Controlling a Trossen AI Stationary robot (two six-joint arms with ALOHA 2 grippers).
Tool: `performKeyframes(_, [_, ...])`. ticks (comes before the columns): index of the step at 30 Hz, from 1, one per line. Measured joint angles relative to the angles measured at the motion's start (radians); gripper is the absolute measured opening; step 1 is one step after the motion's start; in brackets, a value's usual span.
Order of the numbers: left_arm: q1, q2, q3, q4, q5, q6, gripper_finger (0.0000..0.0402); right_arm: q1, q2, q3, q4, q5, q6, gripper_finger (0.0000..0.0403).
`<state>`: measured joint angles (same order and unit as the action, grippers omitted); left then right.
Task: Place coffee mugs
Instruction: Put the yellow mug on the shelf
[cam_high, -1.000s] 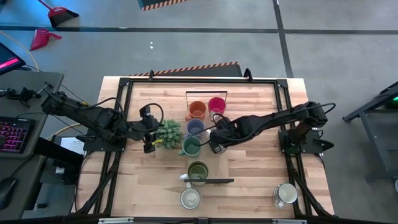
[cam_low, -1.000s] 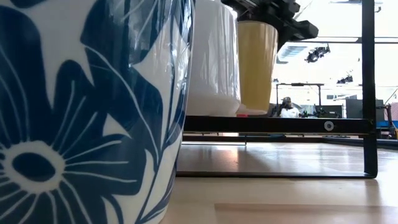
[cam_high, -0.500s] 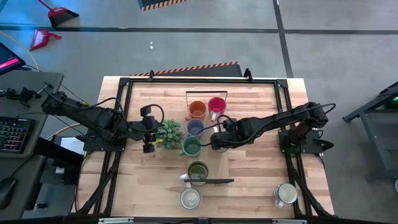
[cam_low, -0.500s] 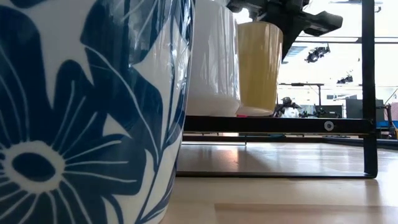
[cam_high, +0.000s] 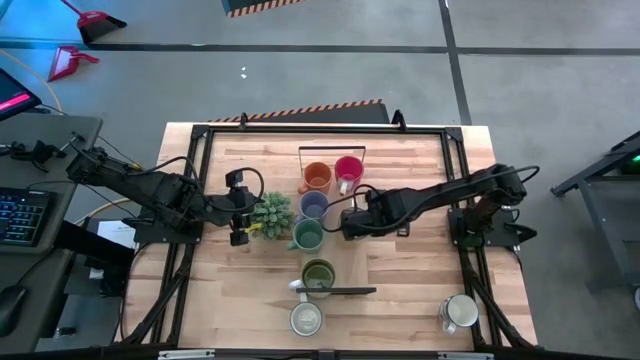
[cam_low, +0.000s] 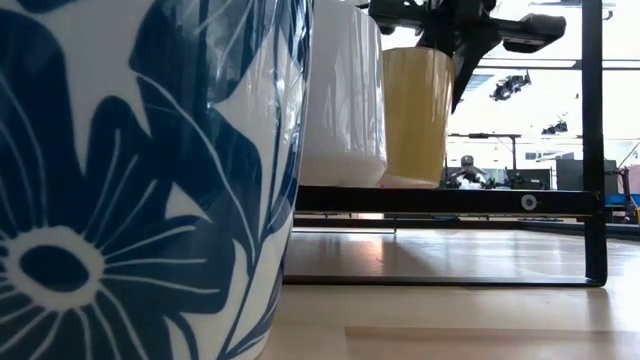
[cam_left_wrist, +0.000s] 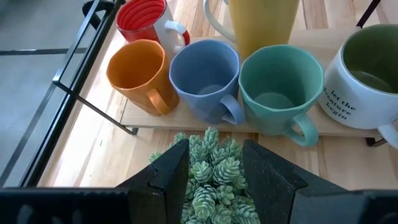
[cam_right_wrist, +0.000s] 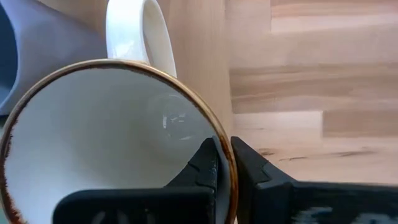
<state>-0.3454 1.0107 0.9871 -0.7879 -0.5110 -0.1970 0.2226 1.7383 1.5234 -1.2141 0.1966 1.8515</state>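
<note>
Orange (cam_high: 317, 177), pink-red (cam_high: 348, 168), lavender-blue (cam_high: 314, 205), teal (cam_high: 308, 235) and olive (cam_high: 318, 274) mugs stand clustered mid-table. Two white mugs (cam_high: 306, 319) (cam_high: 460, 312) stand near the near edge. My right gripper (cam_high: 352, 225) is shut on a yellow mug with a brown rim (cam_right_wrist: 93, 143), right of the lavender-blue one; the same yellow mug (cam_low: 415, 110) shows in the low view. My left gripper (cam_left_wrist: 216, 177) is open, its fingers on either side of the spiky plant (cam_left_wrist: 214, 168). My left gripper: whether its fingers touch the plant's top leaves (cam_left_wrist: 214, 152), I cannot tell. My right gripper pinches the yellow mug's rim (cam_right_wrist: 214, 134), one finger (cam_right_wrist: 205, 165) inside and one outside, about a quarter of the way round from the handle (cam_right_wrist: 146, 37). The fingers come from above, and the mug hangs upright below them; whether its base is clear, I cannot tell.
A black frame (cam_high: 200, 180) runs around the table. A black rack bar (cam_low: 450, 200) crosses the low view, and a blue-flowered white mug (cam_low: 150, 180) fills its near left. Bare wood (cam_high: 410, 270) lies right of the mug cluster.
My right gripper, shut on the yellow mug, has moved a little toward the table's right edge and turned about. The mug has gone with it, tipped slightly on the way, and stands upright now.
</note>
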Motion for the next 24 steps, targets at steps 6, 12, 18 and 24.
performKeyframes(6, [0.0, 0.0, 0.0, 0.0, 0.001, 0.053, 0.0138, 0.0, 0.034, 0.0, 0.045, 0.0, 0.1, 0.0])
performKeyframes(12, [0.0, 0.0, 0.0, 0.0, 0.002, 0.146, 0.0138, -0.013, 0.045, 0.002, 0.052, 0.015, 0.194, 0.0])
performKeyframes(18, [0.0, 0.0, 0.0, 0.0, 0.003, 0.211, 0.0138, -0.061, 0.046, 0.002, 0.052, 0.01, 0.209, 0.0])
performKeyframes(24, [0.0, 0.0, 0.0, 0.0, 0.003, 0.228, 0.0138, -0.097, 0.046, 0.003, 0.053, -0.021, 0.212, 0.0])
